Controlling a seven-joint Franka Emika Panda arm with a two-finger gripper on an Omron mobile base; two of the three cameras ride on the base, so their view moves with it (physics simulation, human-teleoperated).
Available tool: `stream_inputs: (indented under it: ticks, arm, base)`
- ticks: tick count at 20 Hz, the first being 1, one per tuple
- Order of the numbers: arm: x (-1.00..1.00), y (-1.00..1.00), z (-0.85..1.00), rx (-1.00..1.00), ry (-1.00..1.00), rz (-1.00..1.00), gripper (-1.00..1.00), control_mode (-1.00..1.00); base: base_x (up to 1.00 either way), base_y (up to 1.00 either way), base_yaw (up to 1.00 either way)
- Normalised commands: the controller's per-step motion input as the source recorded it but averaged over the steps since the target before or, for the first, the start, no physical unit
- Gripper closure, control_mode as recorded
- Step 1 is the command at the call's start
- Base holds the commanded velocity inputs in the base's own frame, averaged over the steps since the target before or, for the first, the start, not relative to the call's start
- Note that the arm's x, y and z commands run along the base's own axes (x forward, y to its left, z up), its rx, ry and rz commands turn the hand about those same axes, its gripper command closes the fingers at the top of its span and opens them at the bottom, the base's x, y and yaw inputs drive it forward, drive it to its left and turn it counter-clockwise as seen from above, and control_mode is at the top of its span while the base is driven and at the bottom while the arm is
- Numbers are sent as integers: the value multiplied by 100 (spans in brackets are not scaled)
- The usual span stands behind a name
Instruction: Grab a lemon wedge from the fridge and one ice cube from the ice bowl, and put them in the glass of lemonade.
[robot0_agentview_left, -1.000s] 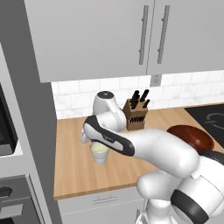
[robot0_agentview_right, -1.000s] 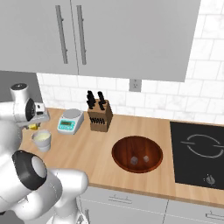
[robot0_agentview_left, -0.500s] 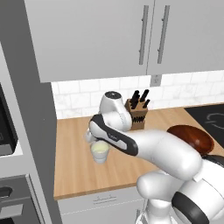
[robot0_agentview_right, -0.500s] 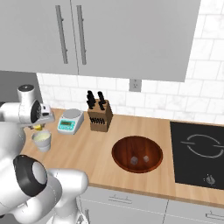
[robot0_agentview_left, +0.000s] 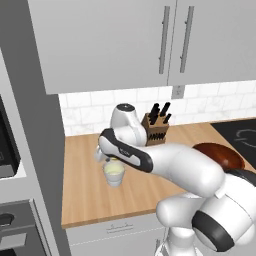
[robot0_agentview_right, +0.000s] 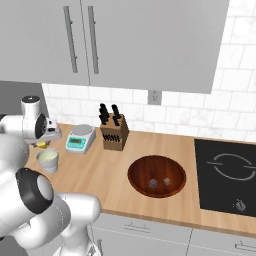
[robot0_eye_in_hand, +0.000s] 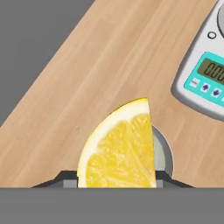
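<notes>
In the hand view the lemon wedge (robot0_eye_in_hand: 119, 148) sits closest to the camera, at 6 o'clock in that picture, its cut face bright and its rind curving up toward 11 o'clock. The pincer (robot0_eye_in_hand: 117, 177) is closed on the wedge, with the grey finger pads showing at each side of its lower edge. Just behind the wedge, at about 4 o'clock from it, a pale curved rim peeks out: this is the glass (robot0_eye_in_hand: 165, 154), directly under the held fruit.

In the left base view the pincer (robot0_agentview_left: 106, 157) hangs just above the glass (robot0_agentview_left: 114, 174), which stands upright on the wooden counter (robot0_agentview_left: 85, 190) with pale-yellow liquid inside. In the right base view the same glass (robot0_agentview_right: 48, 159) stands near the counter's left end, and a bit of yellow wedge (robot0_agentview_right: 42, 145) shows just above it at 11 o'clock, below the white hand.

A little farther back on the counter (robot0_agentview_right: 110, 180), at 2 o'clock from the glass, stands the white kitchen scale (robot0_agentview_right: 80, 138) with its teal display; its corner also shows at 2 o'clock in the hand view (robot0_eye_in_hand: 202, 76). Just beside the scale, at 3 o'clock, stands the wooden knife block (robot0_agentview_right: 113, 132).

Well apart toward the right, the reddish-brown bowl (robot0_agentview_right: 156, 176) rests on the counter with two ice cubes (robot0_agentview_right: 160, 183) inside. Beyond it, at 3 o'clock, lies the black cooktop (robot0_agentview_right: 227, 177). The pale upper cabinets (robot0_agentview_right: 120, 40) hang above the white tiled wall.
</notes>
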Motion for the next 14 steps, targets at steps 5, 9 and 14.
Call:
stream_inputs:
  ticks: [5, 9, 14]
  arm:
    - [0, -6, 0, 2, 0, 0, 100, -100]
    - [10, 7, -9, 0, 0, 0, 100, -100]
    - [0, 0, -3, 0, 0, 0, 100, -100]
  base:
    - [0, 0, 0]
    - [0, 0, 0]
    - [0, 0, 0]
